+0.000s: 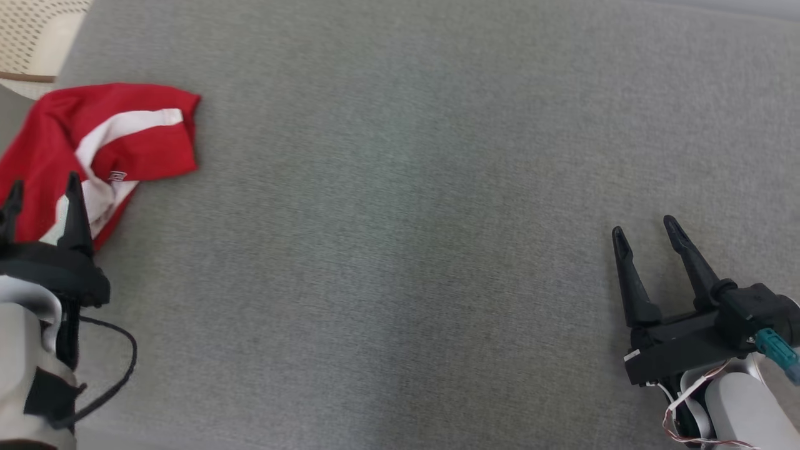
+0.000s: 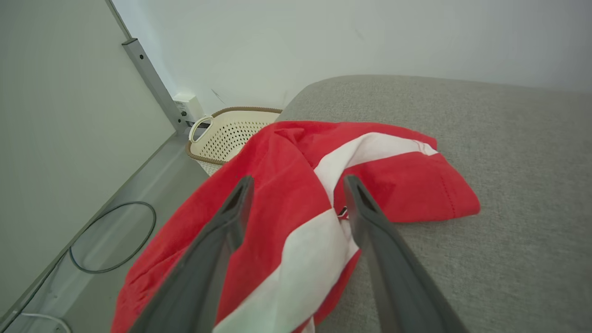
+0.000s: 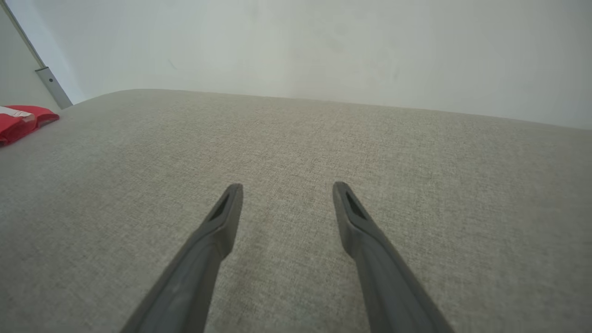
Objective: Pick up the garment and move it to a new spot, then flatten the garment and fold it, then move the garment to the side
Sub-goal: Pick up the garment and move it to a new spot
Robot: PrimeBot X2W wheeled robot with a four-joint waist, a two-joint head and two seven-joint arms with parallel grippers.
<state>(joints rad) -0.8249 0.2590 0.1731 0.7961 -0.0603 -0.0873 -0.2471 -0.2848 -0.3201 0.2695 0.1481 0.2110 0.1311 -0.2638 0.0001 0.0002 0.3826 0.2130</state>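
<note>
Head view: 1 garment [image 1: 125,134], red with 1 white stripe, lies crumpled at the far left of the surface [image 1: 406,219], its left part running out of the picture. There are 2 grippers. The left gripper [image 1: 44,184] is at the lower left, its 2 fingers spread apart and empty, with their tips over the garment's near edge. The right gripper [image 1: 644,225] is at the lower right, well apart from the garment, its 2 fingers also spread and empty over bare cloth. The surface is grey woven fabric. 1 corner of a cream basket [image 1: 37,31] with holes shows at the top left. A small tag on the white stripe bears marks too small to read.

Left wrist view: the left gripper [image 2: 298,179] has its fingers released, with the garment [image 2: 286,185] beneath and between them. Whether they touch it I cannot tell. The garment hangs over the surface's [image 2: 485,138] left edge. Beyond it stands the 1 basket [image 2: 231,132] on the floor, against a white wall [image 2: 347,37]. 1 dark cable [image 2: 113,236] loops on the floor.

Right wrist view: the right gripper [image 3: 287,186] is spread and holds nothing above the grey surface [image 3: 300,138]. The garment [image 3: 23,121] lies at the far left edge. The white wall [image 3: 323,46] stands behind.
</note>
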